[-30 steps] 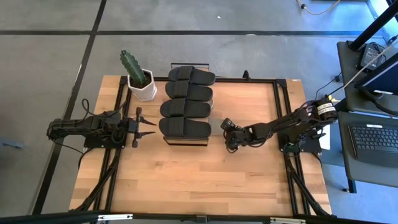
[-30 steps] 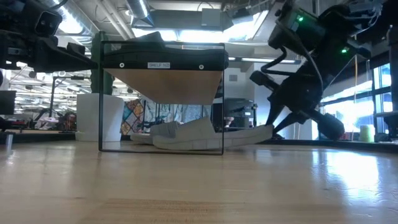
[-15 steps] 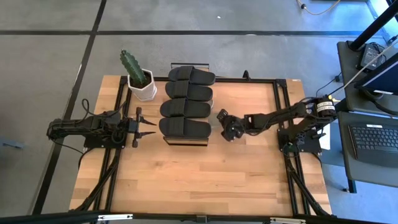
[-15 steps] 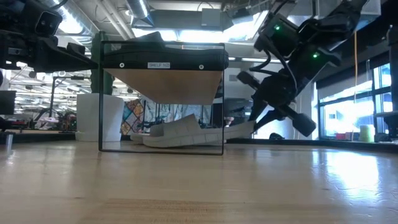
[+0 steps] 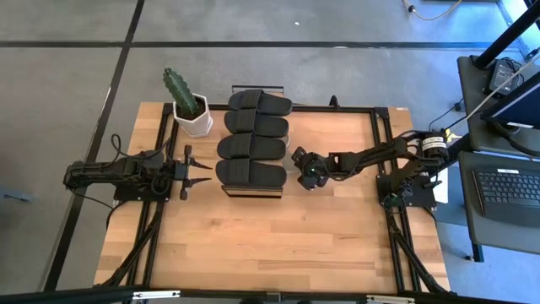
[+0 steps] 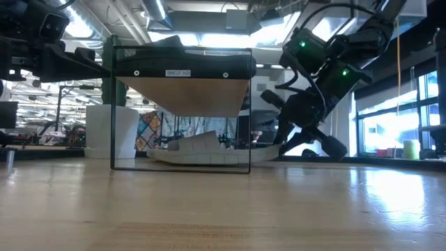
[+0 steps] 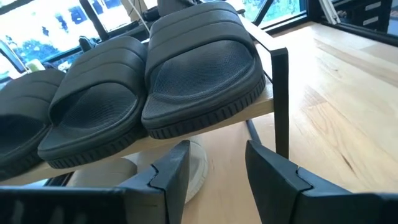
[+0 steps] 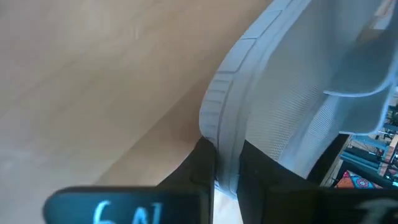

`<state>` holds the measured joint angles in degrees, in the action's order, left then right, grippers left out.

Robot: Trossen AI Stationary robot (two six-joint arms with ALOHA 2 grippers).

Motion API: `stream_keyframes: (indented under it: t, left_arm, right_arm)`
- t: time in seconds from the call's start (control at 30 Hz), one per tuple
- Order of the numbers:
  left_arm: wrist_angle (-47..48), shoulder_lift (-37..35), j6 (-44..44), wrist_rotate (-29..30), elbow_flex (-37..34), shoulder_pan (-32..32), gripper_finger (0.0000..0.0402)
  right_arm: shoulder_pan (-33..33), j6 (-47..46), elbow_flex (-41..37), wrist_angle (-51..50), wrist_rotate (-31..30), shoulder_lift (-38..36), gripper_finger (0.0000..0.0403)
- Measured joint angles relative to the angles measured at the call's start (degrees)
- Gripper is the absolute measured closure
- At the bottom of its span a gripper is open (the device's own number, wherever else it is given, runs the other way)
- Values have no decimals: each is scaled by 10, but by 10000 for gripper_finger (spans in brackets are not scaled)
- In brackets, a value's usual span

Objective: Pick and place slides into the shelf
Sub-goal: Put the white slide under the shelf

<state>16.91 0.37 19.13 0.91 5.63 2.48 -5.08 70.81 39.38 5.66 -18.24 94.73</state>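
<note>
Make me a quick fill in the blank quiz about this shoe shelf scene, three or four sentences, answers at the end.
1. ____ black slides lie on top of the shelf.
2. The right gripper is shut on a ____ slide.
3. The cactus pot stands beside the shelf's ____ end.
4. The left gripper is ____.

Answers: four; light grey; far; open

potted cactus, laptop, wooden table

My wrist housing shows "6 A". The shelf's small white label starts with "SHELF".
</note>
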Motion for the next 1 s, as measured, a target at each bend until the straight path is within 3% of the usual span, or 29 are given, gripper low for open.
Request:
stream_keyframes:
  t: [0.27, 1.0]
  left_arm:
    - [0, 0, 7, 0, 0, 0, 254]
    - [0, 0, 5, 0, 0, 0, 254]
  right_arm:
    - [0, 0, 0, 69, 0, 46, 363]
    - [0, 15, 0, 127, 19, 49, 363]
